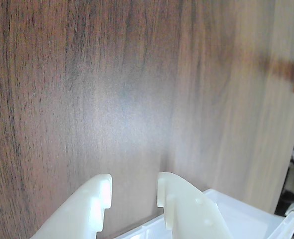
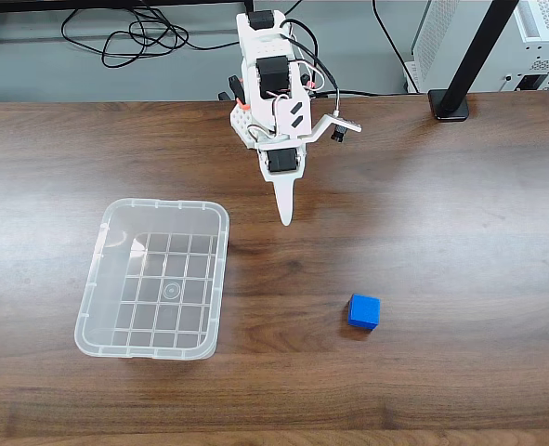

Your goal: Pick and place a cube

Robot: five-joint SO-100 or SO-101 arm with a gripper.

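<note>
The cube [image 2: 364,311] is small and bright blue, and lies on the wooden table toward the front right in the fixed view. The white arm reaches out from the table's far edge. Its gripper [image 2: 284,220] points down at the tabletop, well behind and to the left of the cube and not touching it. In the wrist view the gripper [image 1: 133,189] has its two cream fingers a small gap apart, open, with only bare wood between them.
A clear plastic tray [image 2: 163,203] with a gridded floor sits at the front left, holding nothing; what seems to be its corner [image 1: 246,216] shows behind the fingers. Black cables and a black stand base [image 2: 450,105] lie at the far edge.
</note>
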